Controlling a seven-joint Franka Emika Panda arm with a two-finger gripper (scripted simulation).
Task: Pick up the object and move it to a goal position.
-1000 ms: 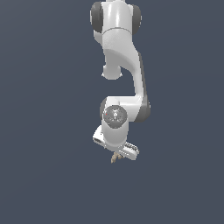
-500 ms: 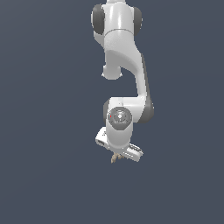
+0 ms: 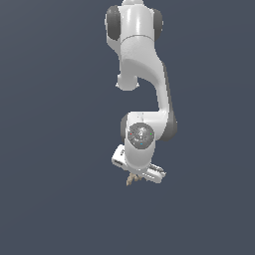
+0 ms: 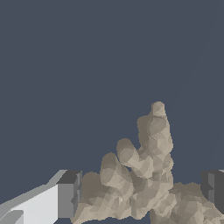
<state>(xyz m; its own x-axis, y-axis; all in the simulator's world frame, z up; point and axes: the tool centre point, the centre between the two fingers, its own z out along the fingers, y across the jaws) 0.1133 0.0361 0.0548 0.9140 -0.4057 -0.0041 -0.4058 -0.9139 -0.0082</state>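
The small tan-beige, bumpy, star-shaped object (image 4: pixel 144 179) is sitting between the two dark-tipped fingers (image 4: pixel 68 193) of the white gripper (image 3: pixel 133 178), whose jaws are wide open around its rough arms, apparently to carry it to the goal. Farther back, the white jointed arm (image 3: pixel 142 89) is holding nearly still over a plain dark grey ground (image 3: pixel 55 149); nothing is standing in the way and no goal marker is showing.

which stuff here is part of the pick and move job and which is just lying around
Part of the job:
- the bumpy tan object, between the fingers
- the gripper around it

Just lying about:
- nothing that shows; both views have only a plain dark background, and no goal marker is visible
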